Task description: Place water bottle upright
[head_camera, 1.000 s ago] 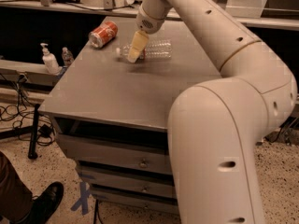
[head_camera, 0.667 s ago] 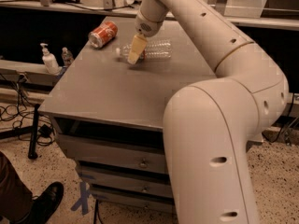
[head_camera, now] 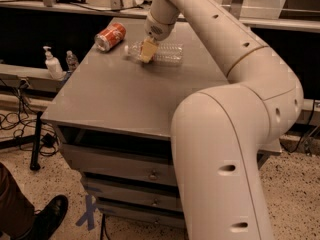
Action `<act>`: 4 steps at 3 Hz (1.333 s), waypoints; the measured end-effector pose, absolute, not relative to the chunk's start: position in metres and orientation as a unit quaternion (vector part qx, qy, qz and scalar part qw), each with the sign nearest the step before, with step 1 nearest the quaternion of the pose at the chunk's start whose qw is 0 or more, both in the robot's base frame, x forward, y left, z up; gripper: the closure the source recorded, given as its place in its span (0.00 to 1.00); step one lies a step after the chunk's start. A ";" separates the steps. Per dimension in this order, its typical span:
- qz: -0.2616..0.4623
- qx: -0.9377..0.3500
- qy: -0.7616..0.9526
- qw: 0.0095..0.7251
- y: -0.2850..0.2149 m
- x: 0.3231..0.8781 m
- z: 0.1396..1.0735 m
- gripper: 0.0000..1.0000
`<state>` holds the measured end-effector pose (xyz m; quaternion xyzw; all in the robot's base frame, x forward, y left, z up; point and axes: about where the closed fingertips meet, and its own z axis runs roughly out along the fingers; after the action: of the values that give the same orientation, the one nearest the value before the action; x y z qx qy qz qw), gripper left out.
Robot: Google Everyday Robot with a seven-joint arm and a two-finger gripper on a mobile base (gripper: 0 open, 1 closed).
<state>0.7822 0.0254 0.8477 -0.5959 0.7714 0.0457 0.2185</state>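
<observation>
clear ribbed water bottle (head_camera: 166, 53) — lying on its side, end effector (head_camera: 146, 52) at its neck end

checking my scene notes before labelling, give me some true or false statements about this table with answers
1. The clear ribbed plastic water bottle stands upright. False: it lies on its side on the grey table.
2. The gripper is down at the bottle, near the table's far edge. True.
3. The red soda can lies on its side on the table. True.
4. The white pump-top dispenser sits on the table beside the can. False: it stands on a lower ledge off the table's side.
</observation>
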 end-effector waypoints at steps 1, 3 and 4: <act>0.050 -0.591 0.771 0.232 0.022 0.781 0.860 0.86; 0.135 -0.542 0.750 0.355 0.013 0.775 0.917 1.00; 0.210 -0.491 0.720 0.443 0.007 0.771 0.940 1.00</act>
<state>0.7714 0.0070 0.9402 -0.4911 0.7203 0.2097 0.4427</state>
